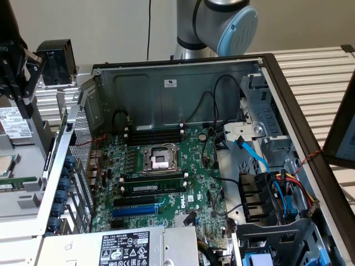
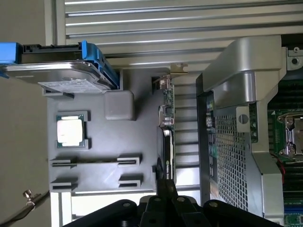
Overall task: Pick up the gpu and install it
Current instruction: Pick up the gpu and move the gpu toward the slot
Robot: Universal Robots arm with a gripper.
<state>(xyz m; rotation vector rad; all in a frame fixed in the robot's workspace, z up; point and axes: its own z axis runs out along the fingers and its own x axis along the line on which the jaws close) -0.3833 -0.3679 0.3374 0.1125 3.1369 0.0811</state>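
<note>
Outside the computer case (image 1: 144, 88), off its wall on the exterior view's left, gripper (image 1: 23, 104) with fingers clenched together, motherboard (image 1: 194, 163) inside the case, then from the wrist, gpu (image 2: 167, 142) on edge on the grey tray (image 2: 109, 151) just beside the case, clenched fingertips at its end, contact unclear, CPU (image 2: 71, 131) and hard drive (image 2: 66, 78) farther from the case

The arm (image 1: 191, 25) is seen rising at the back of the exterior view as a grey tube, and a joint (image 1: 236, 27) with a pale blue cap is carried on it. The black gripper (image 1: 22, 100) is held at that view's far left and is pointed downward. In the wrist view its two black fingers (image 2: 168, 191) are seen pressed together into one narrow tip, with the linkage knuckles spread behind them.
</note>
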